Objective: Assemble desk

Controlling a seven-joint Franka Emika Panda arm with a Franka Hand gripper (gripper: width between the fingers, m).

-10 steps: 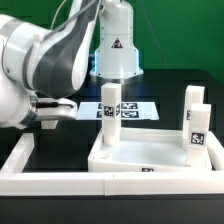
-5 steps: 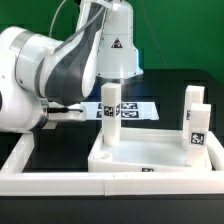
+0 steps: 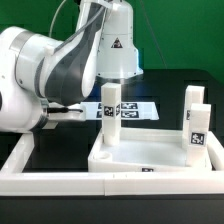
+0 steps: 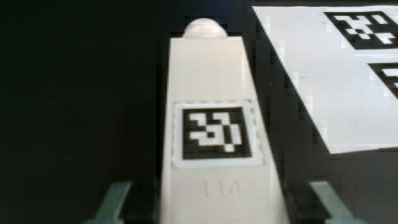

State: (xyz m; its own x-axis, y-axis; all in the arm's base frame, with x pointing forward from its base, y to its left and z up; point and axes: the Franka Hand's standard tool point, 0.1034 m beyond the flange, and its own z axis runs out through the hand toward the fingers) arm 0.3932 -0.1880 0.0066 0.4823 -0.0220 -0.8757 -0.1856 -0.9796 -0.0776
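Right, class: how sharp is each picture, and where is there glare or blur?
Exterior view: soft and grainy, robot arm bright, desk panel evenly lit without hard shadows. Wrist view: the leg and its tag blur slightly, the marker board looks washed out.

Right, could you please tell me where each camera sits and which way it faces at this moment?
Exterior view: off the arm, slightly above the table, facing across the desk panel and its standing legs; the arm fills the exterior view's left.
Wrist view: on the wrist, looking along a lying leg on the black table; the claw shows as two fingers flanking the leg, gripping it.
Shared: the marker board.
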